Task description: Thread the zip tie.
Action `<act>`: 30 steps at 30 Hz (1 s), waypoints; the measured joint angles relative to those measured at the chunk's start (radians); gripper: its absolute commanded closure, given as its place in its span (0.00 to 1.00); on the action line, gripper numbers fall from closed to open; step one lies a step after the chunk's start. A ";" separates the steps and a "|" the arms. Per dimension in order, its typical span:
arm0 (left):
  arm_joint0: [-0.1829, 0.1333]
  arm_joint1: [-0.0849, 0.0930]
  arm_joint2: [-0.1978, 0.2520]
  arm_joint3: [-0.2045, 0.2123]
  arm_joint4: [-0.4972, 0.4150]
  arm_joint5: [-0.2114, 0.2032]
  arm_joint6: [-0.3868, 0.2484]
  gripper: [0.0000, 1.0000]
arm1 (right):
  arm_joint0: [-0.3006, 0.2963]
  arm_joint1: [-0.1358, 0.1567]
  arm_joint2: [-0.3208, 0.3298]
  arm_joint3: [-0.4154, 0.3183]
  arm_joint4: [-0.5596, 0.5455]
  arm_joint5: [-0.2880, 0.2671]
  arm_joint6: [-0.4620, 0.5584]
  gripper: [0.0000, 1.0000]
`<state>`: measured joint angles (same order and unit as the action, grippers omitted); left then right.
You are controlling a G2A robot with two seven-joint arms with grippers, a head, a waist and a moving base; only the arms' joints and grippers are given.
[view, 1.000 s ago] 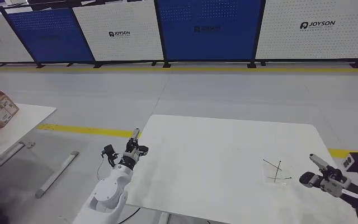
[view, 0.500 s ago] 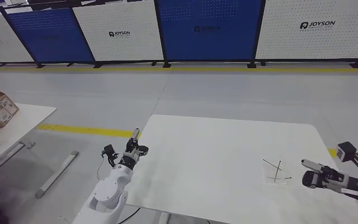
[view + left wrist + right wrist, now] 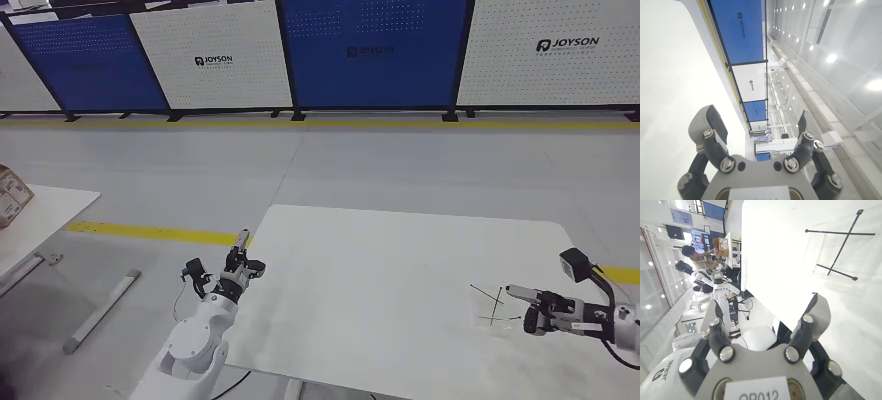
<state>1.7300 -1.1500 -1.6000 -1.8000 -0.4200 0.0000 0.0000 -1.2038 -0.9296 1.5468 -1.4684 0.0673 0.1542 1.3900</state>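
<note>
Near the right edge of the table, crossed zip ties lie on a clear tray; the right gripper hangs beside them, fingers apart, and should pinch one tie's end away from the crossings

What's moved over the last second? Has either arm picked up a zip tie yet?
The right gripper has swung in from the right edge of the table toward the zip ties and is now close beside them, open and empty. Nothing was grasped or released. The zip ties lie crossed where they were, and the left gripper stays open at the table's left edge.
</note>
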 measured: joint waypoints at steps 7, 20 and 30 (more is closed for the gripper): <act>0.000 0.000 0.000 0.000 0.000 0.000 0.000 0.00 | 0.007 0.009 -0.028 -0.025 -0.033 0.021 0.000 0.00; 0.000 0.000 0.000 0.000 0.000 0.000 0.000 0.00 | 0.122 0.128 -0.217 -0.042 -0.128 0.123 0.000 0.00; 0.000 0.000 0.000 0.000 0.000 0.000 0.000 0.00 | 0.124 0.129 -0.221 -0.041 -0.129 0.120 0.000 0.00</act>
<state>1.7300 -1.1500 -1.6000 -1.8000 -0.4200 0.0000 0.0000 -1.0801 -0.8005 1.3257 -1.5097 -0.0620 0.2740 1.3900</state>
